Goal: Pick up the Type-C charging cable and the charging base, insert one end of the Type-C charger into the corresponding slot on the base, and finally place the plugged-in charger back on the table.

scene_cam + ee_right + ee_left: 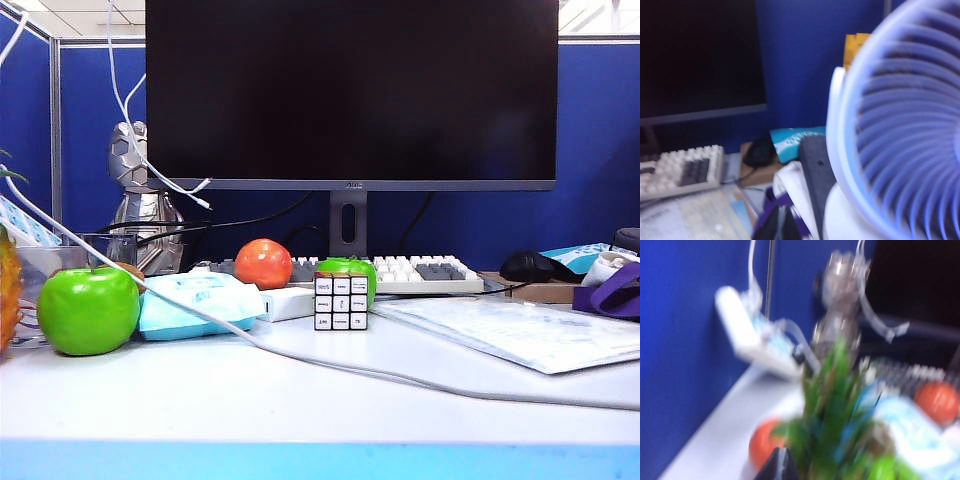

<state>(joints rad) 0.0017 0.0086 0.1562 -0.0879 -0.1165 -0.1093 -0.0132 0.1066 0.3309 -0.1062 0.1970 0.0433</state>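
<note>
Blue partitions and a dark monitor are seen behind the white bench. Nothing is done yet: the charging base lies beside the puzzle cube, ungrasped. Both the left end effector and right end effector are closed, empty, well apart from it.

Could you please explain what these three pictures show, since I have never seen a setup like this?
This is a two-armed robot, each arm ending in a two-finger gripper. One picture is from a fixed camera facing the table; neither arm shows there. The other two come from cameras on the wrists, both blurred. The dark tip at the edge of each is that arm's gripper: left gripper, right gripper, both shut and holding nothing. On the table lie a green apple, a wipes pack, the white charging base, a puzzle cube, an orange fruit, a keyboard under the monitor, and a thick cord. The right wrist sees a white fan.
</note>
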